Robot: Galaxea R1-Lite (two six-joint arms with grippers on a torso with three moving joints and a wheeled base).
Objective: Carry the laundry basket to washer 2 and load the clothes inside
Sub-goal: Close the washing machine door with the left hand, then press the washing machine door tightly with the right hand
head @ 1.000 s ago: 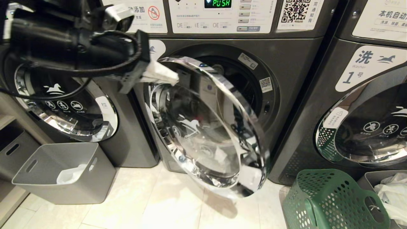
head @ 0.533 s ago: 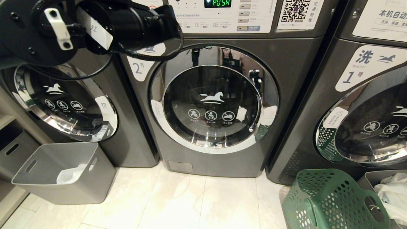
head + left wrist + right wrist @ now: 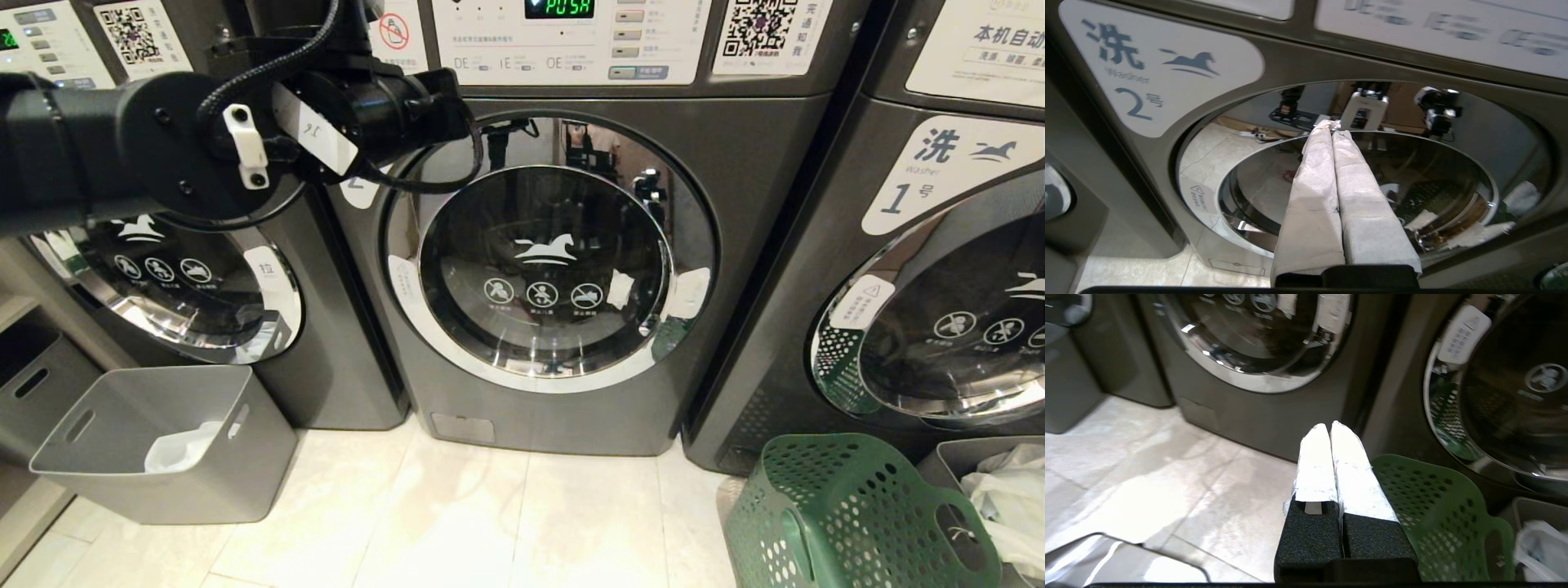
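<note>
Washer 2 (image 3: 555,269) centre, round door closed. Left pincer (image 3: 1333,126) raised at upper left of door, wrapped fingers (image 3: 1314,192) pressed together, holding nothing. Right pincer (image 3: 1329,426) low, fingers together, empty, beside laundry basket (image 3: 849,514). Basket on floor at near right, before washer 1 (image 3: 939,269). Grey bin (image 3: 163,445) at left.

The right tool (image 3: 1329,426) hangs above the pale tiled floor (image 3: 1180,486), its two white-wrapped fingers (image 3: 1314,465) pressed together with nothing between them. Just beside it the green perforated laundry basket (image 3: 1437,514) stands on the floor, before a dark grey washer (image 3: 1502,392) whose chrome door ring mirrors its holes. Another front-load washer (image 3: 1257,339), door closed, stands beyond the fingertips.
</note>
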